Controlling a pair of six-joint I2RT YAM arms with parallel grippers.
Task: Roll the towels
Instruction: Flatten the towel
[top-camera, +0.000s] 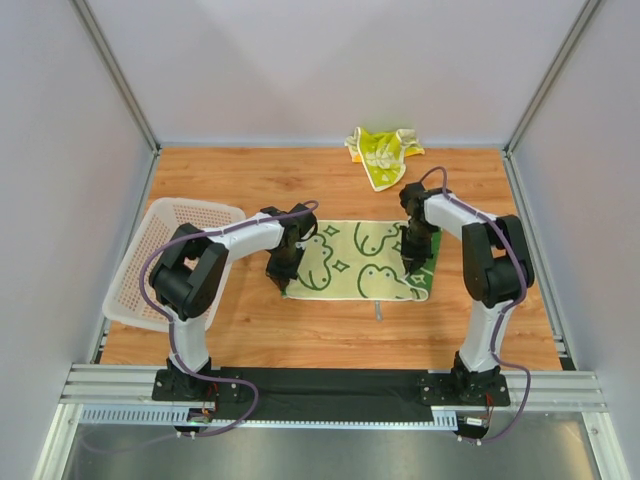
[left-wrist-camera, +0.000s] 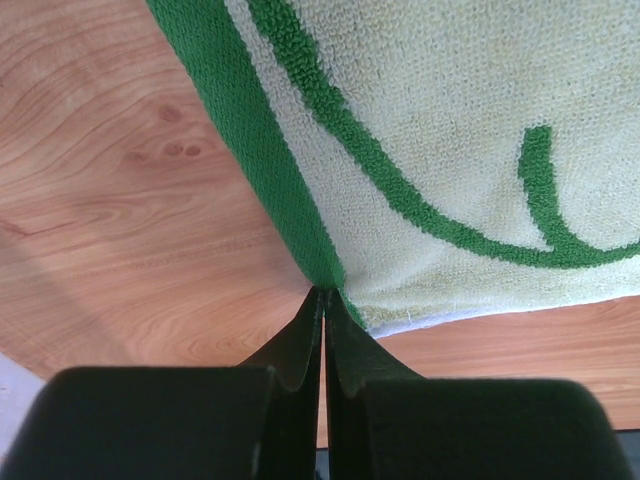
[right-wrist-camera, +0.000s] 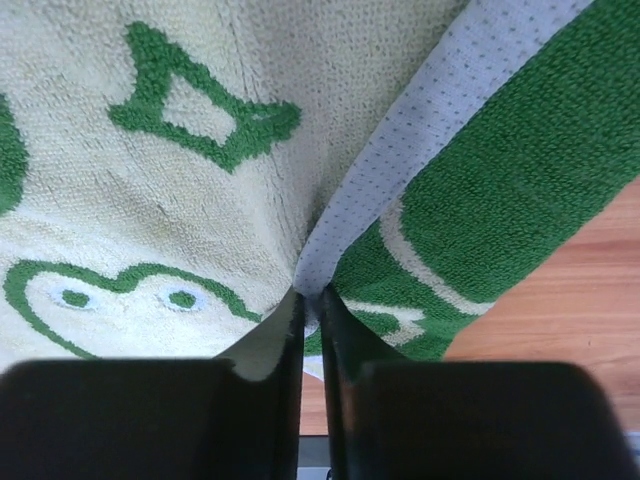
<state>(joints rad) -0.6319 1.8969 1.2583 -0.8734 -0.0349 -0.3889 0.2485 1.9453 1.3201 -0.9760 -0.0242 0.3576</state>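
– Towels, how far along are they?
– Nothing is rolled yet. The frog towel (top-camera: 355, 262) lies flat on the table (top-camera: 250, 180), between my arms. My left gripper (left-wrist-camera: 322, 300) pinches its near left corner; my right gripper (right-wrist-camera: 310, 295) is closed narrow on the turned-up right edge. The yellow towel (top-camera: 382, 152) waits crumpled at the far edge.

left arm (top-camera: 240, 236): white tubes, black round joints | right arm (top-camera: 457, 212): same white and black | cables (top-camera: 432, 170): thin purple wires looping along both arms | bases (top-camera: 185, 381): black blocks | fingers (left-wrist-camera: 293, 348): black, flat, pointy tips
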